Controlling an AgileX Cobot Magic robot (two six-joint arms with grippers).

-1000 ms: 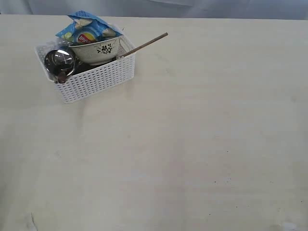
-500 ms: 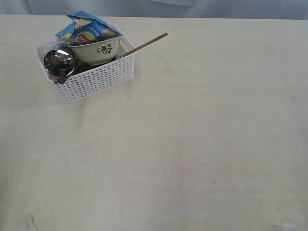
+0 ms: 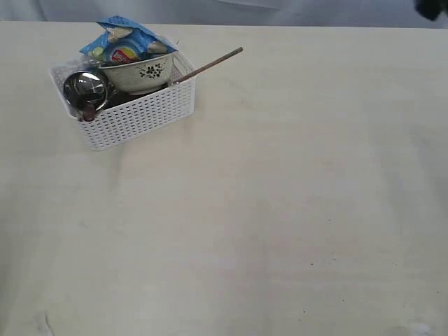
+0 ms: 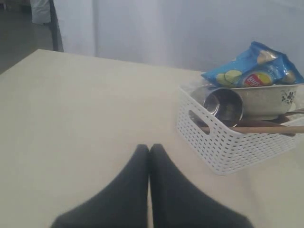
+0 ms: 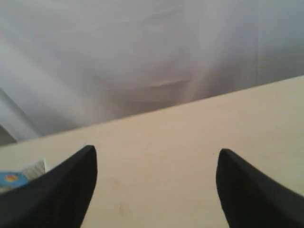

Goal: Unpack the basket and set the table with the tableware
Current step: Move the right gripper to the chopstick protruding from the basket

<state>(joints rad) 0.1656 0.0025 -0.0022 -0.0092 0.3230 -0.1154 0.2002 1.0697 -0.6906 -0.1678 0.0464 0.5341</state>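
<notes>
Since the earlier frame a dark shape (image 3: 434, 8) has come into the top right corner of the exterior view (judged to be part of the right arm), while nothing on the table (image 3: 280, 210) is seen to have shifted. The right fingers (image 5: 76, 180) are spread wide with nothing between them, and only bare table and a sliver of blue packet are seen ahead of them. The left fingers (image 4: 137, 166) are pressed together and empty, held well above the table and away from the basket (image 3: 140, 115).

The basket stands at the far left of the table, fully packed, so unpacking is judged not yet begun. The step in hand is taken to be the right arm's reach toward it. The chopsticks (image 3: 210, 65) jut out over the rim on the side facing that arm, so they are best taken first, pinched near the free end and drawn out along their length, lest the basket be dragged. The chip bag (image 3: 126, 42) rests on top of the bowl (image 3: 140, 72) and would have to be lifted off before the bowl is raised.

Counted: one basket, one bowl, one chip bag, one steel cup (image 3: 85, 87) lying on its side. The chopsticks are seen as one brown line from outside; whether two lie together cannot be told. Other cutlery, if present, is hidden.
</notes>
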